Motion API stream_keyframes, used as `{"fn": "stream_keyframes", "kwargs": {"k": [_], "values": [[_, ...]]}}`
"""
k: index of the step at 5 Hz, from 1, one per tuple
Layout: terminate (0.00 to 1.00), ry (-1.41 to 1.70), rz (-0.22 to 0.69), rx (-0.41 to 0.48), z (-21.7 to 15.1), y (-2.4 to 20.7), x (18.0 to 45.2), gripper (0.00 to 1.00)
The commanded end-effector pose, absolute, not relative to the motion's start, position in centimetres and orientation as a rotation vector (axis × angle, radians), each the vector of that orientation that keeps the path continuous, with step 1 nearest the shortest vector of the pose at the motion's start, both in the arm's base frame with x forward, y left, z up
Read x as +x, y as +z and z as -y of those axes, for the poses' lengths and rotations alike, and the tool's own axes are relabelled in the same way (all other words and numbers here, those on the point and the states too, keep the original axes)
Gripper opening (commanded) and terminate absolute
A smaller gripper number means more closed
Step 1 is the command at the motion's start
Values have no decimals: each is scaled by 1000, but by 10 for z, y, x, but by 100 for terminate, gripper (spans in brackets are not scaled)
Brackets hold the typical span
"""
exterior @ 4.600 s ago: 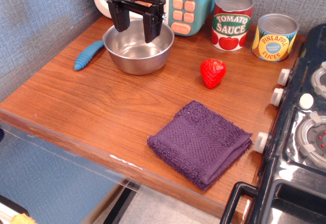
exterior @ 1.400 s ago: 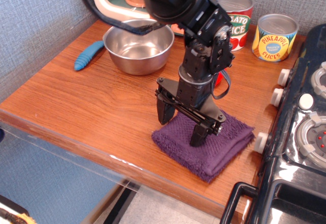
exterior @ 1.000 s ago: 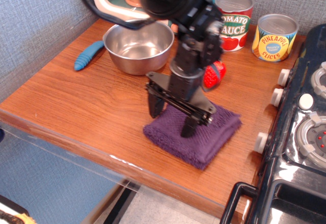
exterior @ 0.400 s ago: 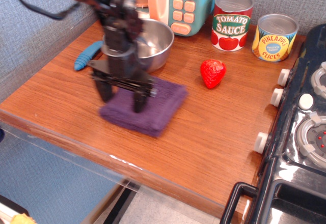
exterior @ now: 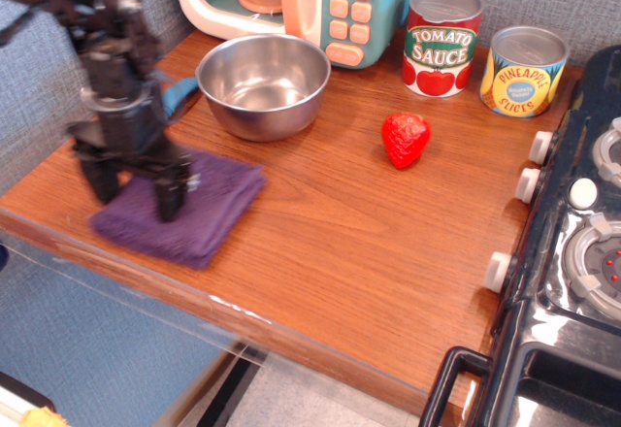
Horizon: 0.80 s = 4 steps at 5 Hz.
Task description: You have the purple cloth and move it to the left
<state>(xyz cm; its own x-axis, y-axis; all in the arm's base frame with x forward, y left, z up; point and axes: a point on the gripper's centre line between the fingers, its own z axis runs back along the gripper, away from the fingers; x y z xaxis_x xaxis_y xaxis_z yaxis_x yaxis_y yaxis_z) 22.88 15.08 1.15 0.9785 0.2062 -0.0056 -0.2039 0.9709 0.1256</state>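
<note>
The purple cloth (exterior: 199, 210) lies folded on the wooden counter near its front left edge. My gripper (exterior: 136, 192) stands upright over the cloth's left part, motion-blurred. Its two black fingers (exterior: 171, 197) are spread wide apart with their tips pressed down on the cloth. The left finger hides the cloth's left edge.
A steel bowl (exterior: 263, 84) stands behind the cloth, with a blue handle-like object (exterior: 179, 93) partly hidden behind my arm. A toy microwave (exterior: 291, 0), two cans (exterior: 441, 39) and a strawberry (exterior: 405, 139) are at the back and right. A stove (exterior: 572, 252) borders the right. The counter's front edge (exterior: 243, 312) is close.
The gripper came down from above the bowl onto the cloth at the front right, then slid left across the counter, and the cloth moved left with it.
</note>
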Motion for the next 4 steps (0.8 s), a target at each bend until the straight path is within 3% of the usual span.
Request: {"fn": "stream_keyframes", "kwargs": {"k": [1, 3, 4], "values": [[0, 154, 26, 109, -162, 21, 220, 100], [0, 6, 190, 45, -131, 69, 255, 100], [0, -3, 193, 21, -123, 90, 260, 100]]}}
